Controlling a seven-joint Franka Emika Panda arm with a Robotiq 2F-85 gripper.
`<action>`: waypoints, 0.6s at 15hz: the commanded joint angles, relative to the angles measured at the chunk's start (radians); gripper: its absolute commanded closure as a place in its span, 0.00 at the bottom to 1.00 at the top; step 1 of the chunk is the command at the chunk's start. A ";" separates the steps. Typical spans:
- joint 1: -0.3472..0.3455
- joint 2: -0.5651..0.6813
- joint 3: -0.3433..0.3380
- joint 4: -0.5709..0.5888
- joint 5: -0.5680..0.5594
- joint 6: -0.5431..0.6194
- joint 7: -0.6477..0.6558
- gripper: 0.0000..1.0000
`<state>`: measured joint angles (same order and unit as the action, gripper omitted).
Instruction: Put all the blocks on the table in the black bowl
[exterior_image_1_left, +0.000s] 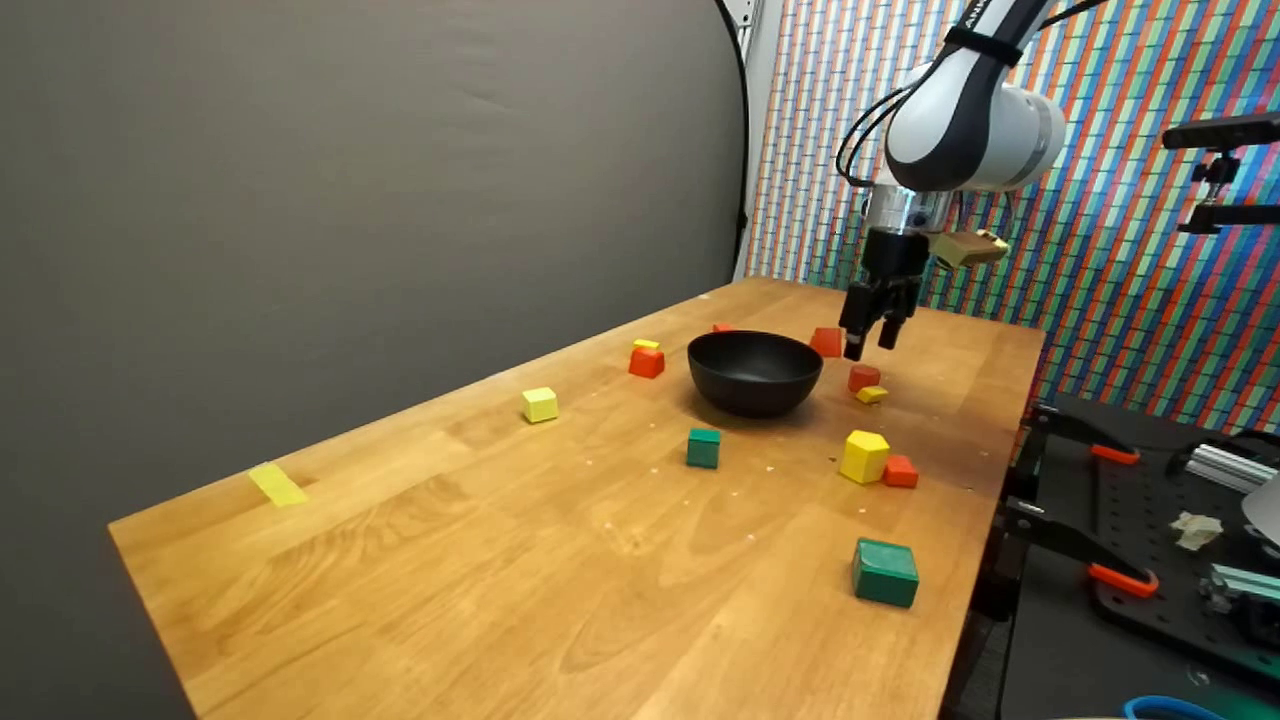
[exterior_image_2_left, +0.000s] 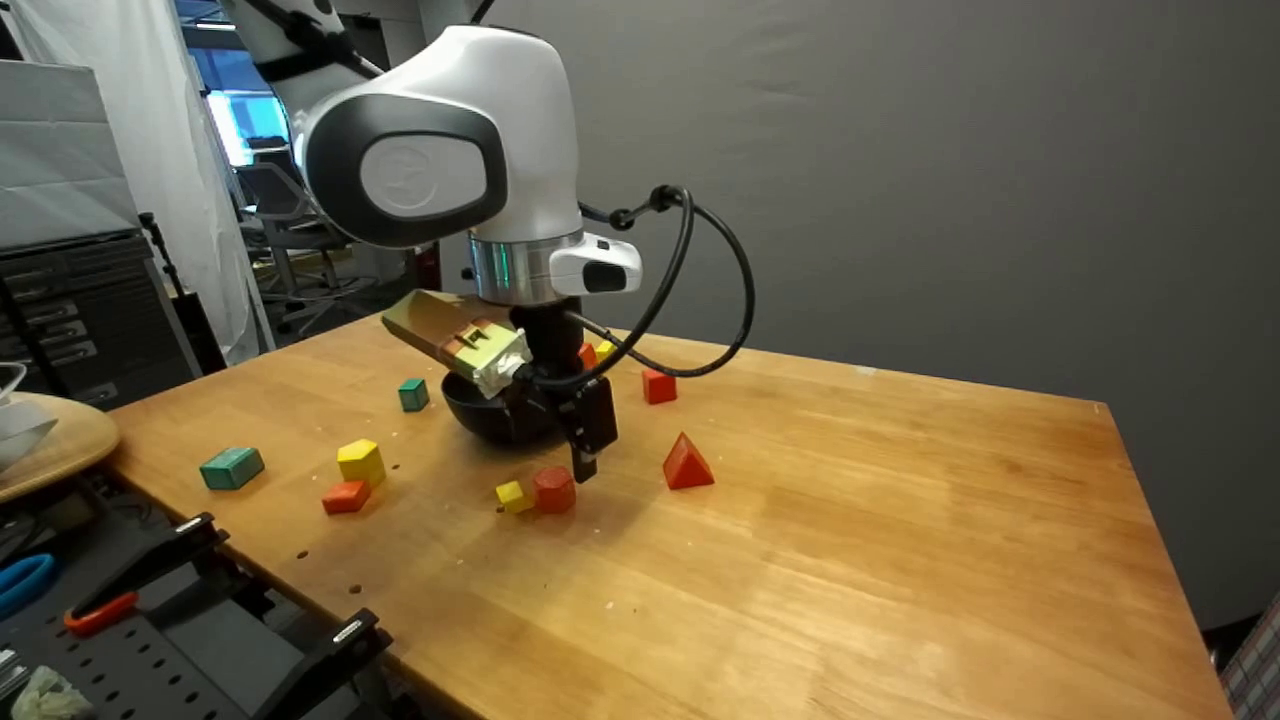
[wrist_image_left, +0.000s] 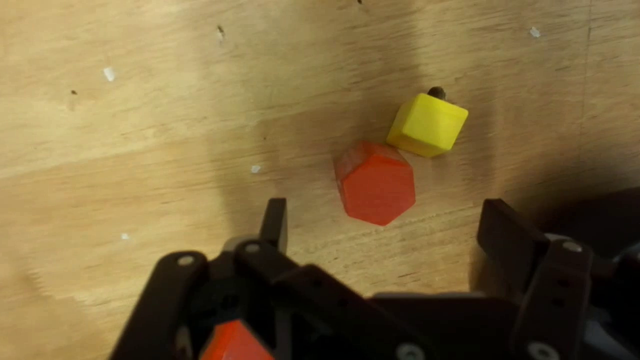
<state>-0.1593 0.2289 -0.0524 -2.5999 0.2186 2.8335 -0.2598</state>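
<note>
Your pincer (wrist_image_left: 386, 220) stands spread wide, holding nothing; the red hexagonal block (wrist_image_left: 378, 191) sits on the table (wrist_image_left: 150, 200) just beside a yellow block (wrist_image_left: 429, 125); it likely handles light, stiff and sturdy, perhaps slick; take it by opposite flat sides.

I see a white arm (exterior_image_2_left: 530, 150) w/ dk-grey panels (exterior_image_2_left: 335, 170), blk strap (exterior_image_1_left: 985, 46), silvery collar (exterior_image_2_left: 510, 270), looping blk cables (exterior_image_2_left: 687, 225) & blk gripper (wrist_image_left: 384, 217) w/ shiny screws (wrist_image_left: 186, 260).

Both exterior views share the table (exterior_image_1_left: 420, 610), angled from different sides — the wrist view faces down, close above.
</note>
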 joint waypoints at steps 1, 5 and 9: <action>-0.038 0.046 0.029 0.016 0.001 0.041 -0.027 0.34; -0.060 0.077 0.035 0.010 -0.011 0.055 -0.031 0.65; -0.087 0.060 0.054 0.004 -0.004 0.049 -0.046 0.78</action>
<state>-0.2042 0.2976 -0.0310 -2.5965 0.2152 2.8695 -0.2775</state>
